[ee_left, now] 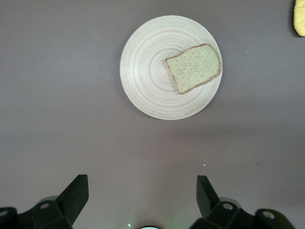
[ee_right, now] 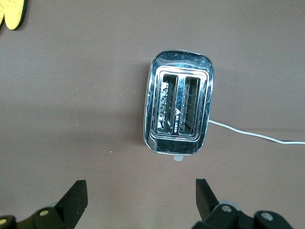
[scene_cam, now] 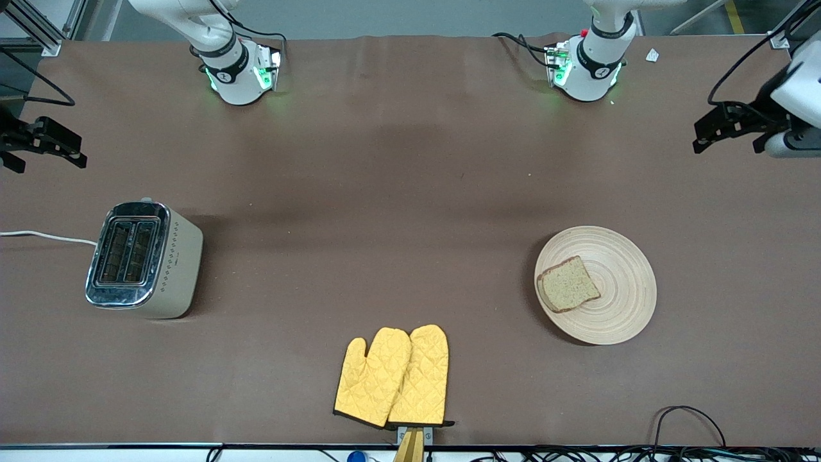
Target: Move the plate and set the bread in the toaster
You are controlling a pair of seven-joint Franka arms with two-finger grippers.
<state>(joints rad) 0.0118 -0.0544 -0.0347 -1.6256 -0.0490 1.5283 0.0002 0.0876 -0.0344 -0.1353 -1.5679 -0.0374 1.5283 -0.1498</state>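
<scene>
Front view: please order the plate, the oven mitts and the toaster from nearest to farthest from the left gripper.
From the left gripper, open above the table's edge:
1. Plate, holding the bread, at the left arm's end.
2. Oven mitts, mid-table, nearest the camera.
3. Toaster, at the right arm's end.

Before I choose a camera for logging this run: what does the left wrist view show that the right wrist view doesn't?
Only the left wrist view shows the plate with the bread lying flat on it, off-centre, and the left gripper open above bare table. Only the right wrist view shows the toaster, both slots empty, its white cord trailing away, and the right gripper open. Both share the brown table and a yellow edge of the oven mitts at the frame's border.
</scene>
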